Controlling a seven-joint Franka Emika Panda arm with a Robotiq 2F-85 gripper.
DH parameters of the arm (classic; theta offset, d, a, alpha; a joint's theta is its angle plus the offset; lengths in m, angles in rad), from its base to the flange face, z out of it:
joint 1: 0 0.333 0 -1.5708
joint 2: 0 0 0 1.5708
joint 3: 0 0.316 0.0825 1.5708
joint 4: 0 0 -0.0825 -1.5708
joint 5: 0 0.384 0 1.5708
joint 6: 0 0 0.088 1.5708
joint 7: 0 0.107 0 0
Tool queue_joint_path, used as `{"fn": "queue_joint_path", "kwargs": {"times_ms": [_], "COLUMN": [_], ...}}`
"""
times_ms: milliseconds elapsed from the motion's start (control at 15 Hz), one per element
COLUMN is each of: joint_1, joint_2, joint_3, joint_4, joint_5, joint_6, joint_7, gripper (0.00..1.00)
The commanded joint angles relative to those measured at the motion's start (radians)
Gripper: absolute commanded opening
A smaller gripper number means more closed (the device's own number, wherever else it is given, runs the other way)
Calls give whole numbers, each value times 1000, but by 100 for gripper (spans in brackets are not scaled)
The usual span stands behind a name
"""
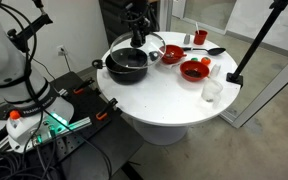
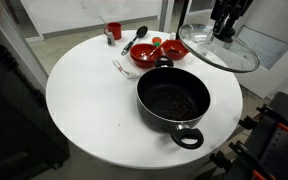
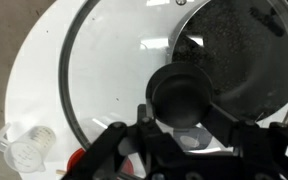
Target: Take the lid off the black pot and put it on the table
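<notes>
Wrist view: my gripper point(image 3: 182, 118) grips the black knob point(image 3: 179, 90) of the lid point(image 3: 104, 80), which hangs in the air clear of the black pot point(image 2: 172, 100), near the edge of the table point(image 2: 84, 110) in an exterior view. I judge the metal-rimmed glass rigid, fairly heavy, slick and breakable. The knob is the one sure hold, so the set-down wants to be gentle and flat.
</notes>
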Motion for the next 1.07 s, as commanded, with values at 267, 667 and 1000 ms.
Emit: {"fn": "queue_joint_path", "kwargs": {"times_ms": [267, 667, 1000], "joint_1": [-90, -130, -149], "joint_2": [103, 308, 461], "joint_3": [-79, -116, -132], "joint_4": [111, 239, 318], "joint_5": [6, 7, 4], "joint_6": [-19, -9, 8], "joint_7": [-13, 17, 35], "gripper": [25, 25, 25]}}
